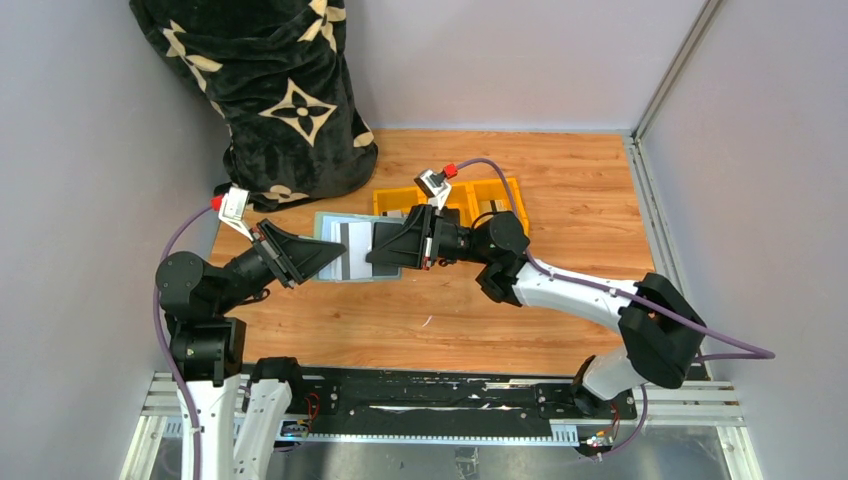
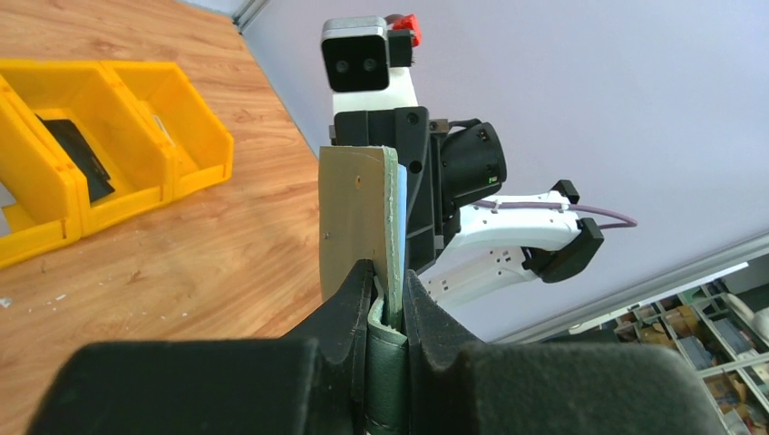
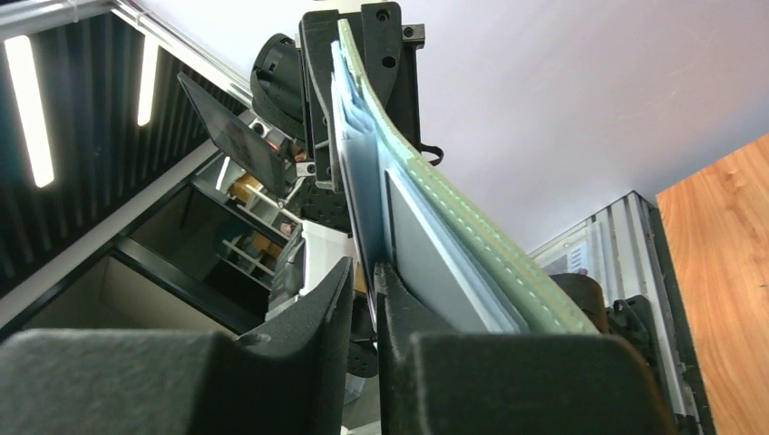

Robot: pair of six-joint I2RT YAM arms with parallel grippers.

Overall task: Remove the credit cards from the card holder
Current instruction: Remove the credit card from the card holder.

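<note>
Card holder [image 2: 349, 217] hangs open above the table [image 1: 570, 210], cards [image 3: 435, 263] in its sleeves. Left gripper [image 2: 388, 290] fingers are clamped on its near edge. Right gripper [image 3: 365, 281] fingers flank a thin sheet, possibly a card; whether they grip it cannot be told.

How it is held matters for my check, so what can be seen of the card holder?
The card holder is a thin sage-green wallet, leather-like, with a stitched edge and pale clear sleeves inside. It is open and held above the table, inside facing up, a dark-striped card showing. The left hand pinches one edge; the right hand flanks the sleeves at the other, grip unclear.
</note>
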